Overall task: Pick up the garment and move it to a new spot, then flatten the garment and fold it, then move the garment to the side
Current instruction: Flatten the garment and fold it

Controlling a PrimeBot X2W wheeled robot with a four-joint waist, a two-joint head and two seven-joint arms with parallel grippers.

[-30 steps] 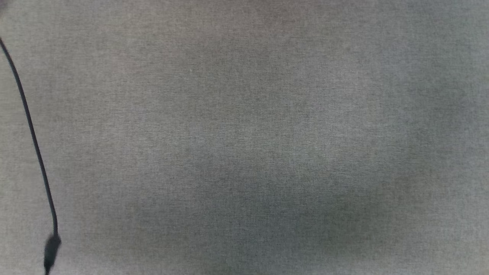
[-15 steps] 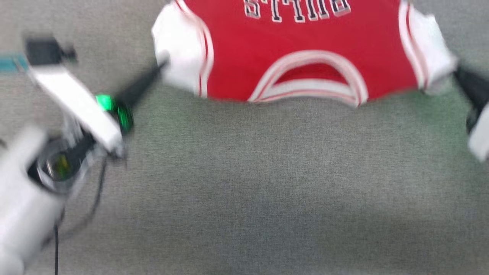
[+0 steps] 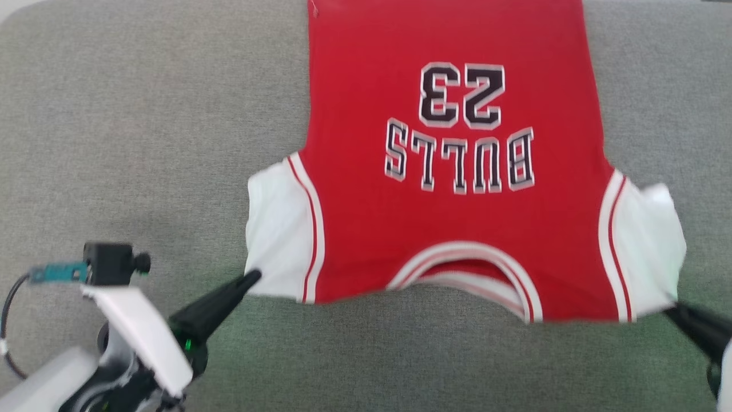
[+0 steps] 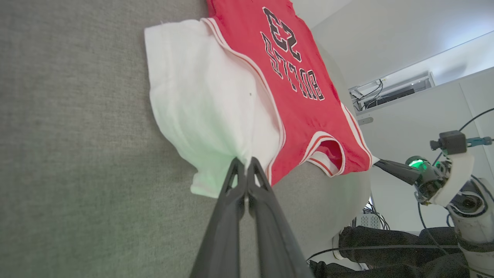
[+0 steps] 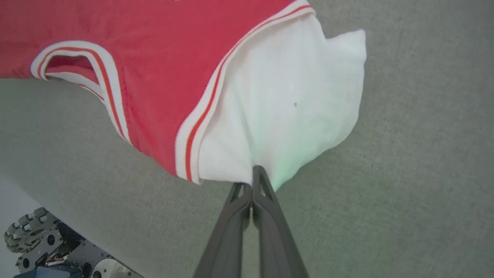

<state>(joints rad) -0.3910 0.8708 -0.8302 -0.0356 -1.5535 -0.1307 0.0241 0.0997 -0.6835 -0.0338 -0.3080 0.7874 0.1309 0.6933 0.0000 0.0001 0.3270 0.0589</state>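
The garment [image 3: 452, 229] lies spread face up on the grey surface, its collar toward me and the "BULLS 23" lettering upside down. My left gripper [image 3: 253, 278] is shut on the near edge of the left white sleeve [image 4: 200, 100], pinching the cloth between closed fingers [image 4: 231, 200]. At the lower right, my right gripper [image 3: 670, 312] is shut on the near edge of the other white sleeve [image 5: 293, 96]; its fingers [image 5: 231, 227] meet on the fabric. Both pinched sleeve corners are slightly raised and puckered.
A grey fabric-covered surface [image 3: 143, 143] spreads around the garment, with room to its left, right and front. Its rounded edge shows at the far left corner [image 3: 17, 14]. My wheeled base [image 5: 31, 239] sits below the near edge. Cables [image 4: 386, 247] lie on the floor.
My grippers have brought the garment down into the head camera's view: bare grey surface a second ago, then the garment at the top edge, now most of it. Both grippers stay shut on the sleeves.
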